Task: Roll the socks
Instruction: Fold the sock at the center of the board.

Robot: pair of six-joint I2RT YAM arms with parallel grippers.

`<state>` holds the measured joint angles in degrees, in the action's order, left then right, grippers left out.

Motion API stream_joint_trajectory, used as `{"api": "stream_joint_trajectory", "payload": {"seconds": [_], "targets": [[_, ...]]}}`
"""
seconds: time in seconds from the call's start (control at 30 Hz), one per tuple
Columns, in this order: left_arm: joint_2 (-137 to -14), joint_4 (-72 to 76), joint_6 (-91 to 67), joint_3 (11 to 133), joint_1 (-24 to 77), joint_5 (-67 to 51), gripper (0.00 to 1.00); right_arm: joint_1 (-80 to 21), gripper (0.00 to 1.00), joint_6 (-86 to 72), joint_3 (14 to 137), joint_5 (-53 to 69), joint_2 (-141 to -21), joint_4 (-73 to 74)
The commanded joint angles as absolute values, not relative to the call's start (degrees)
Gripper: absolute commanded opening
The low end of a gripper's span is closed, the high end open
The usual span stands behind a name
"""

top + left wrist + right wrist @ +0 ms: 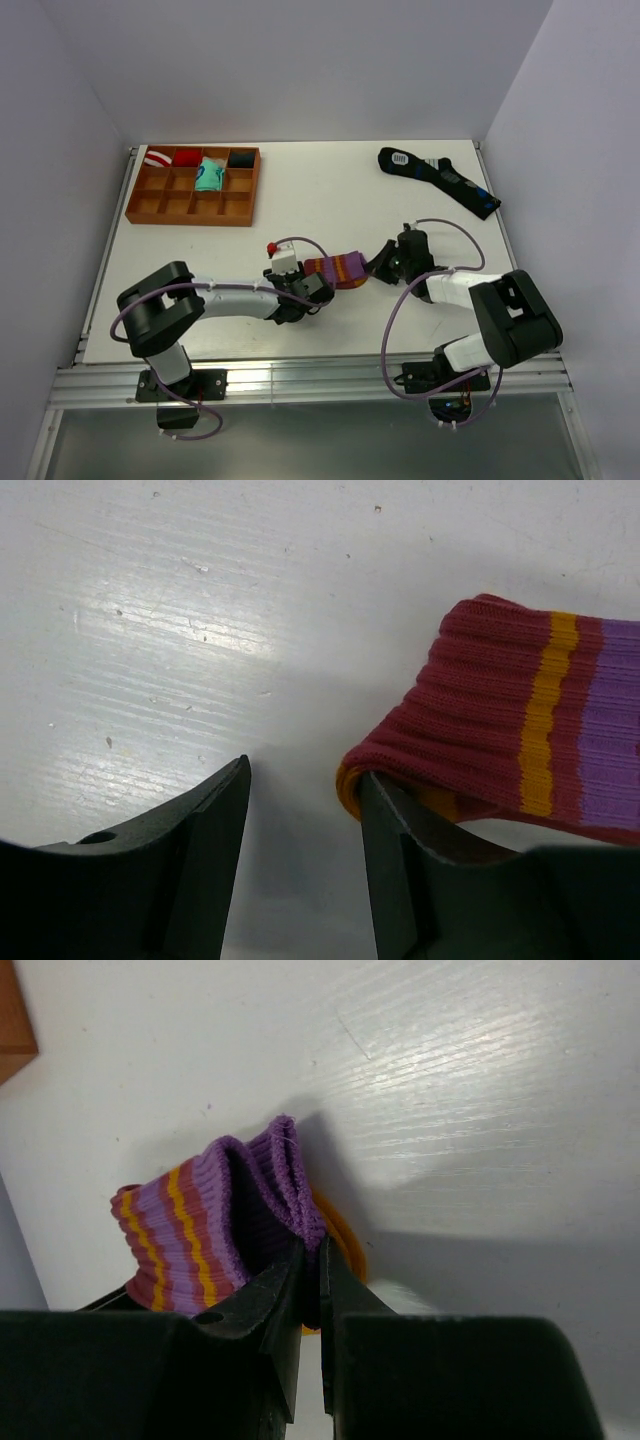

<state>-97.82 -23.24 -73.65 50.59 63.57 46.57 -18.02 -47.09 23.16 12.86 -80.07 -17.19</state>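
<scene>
The maroon sock (pixel 340 268) with orange stripes and a purple cuff lies folded on the white table between my two grippers. My left gripper (pixel 318 287) is at its left end. In the left wrist view it (pixel 300 810) is open, with nothing between the jaws. Its right finger (pixel 400 860) is tucked under the sock's folded maroon and orange edge (pixel 500 710). My right gripper (pixel 385 262) is at the sock's right end. In the right wrist view it (pixel 312 1260) is shut on the purple cuff (pixel 270 1185), which bunches up above the fingertips.
A wooden compartment tray (pixel 150 205) stands at the back left with small rolled bundles (pixel 207 175) in its far row. A long black sock with blue marks (pixel 440 180) lies at the back right. Walls close in the table on three sides.
</scene>
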Motion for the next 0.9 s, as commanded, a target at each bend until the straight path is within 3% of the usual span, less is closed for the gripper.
{"api": "stream_joint_trajectory", "payload": {"seconds": [0.0,0.27,0.47,0.87], "targets": [[-93.09,-24.89,-70.67,48.87,63.54,46.06,0.54,-17.67,0.00,-46.93,23.21,8.88,-81.47,-18.98],[-83.95,-24.08,-66.88,48.87,66.09,45.79,0.65,-18.02,0.00,-46.41,22.68,9.14,-83.49,-20.47],[-78.31,-24.08,-66.53,48.43,66.97,45.61,0.68,-18.90,0.00,-45.53,23.03,8.00,-83.67,-19.87],[-87.80,-4.06,-51.95,48.61,57.14,35.10,0.77,-19.69,0.00,-45.44,22.68,6.42,-82.88,-18.37]]}}
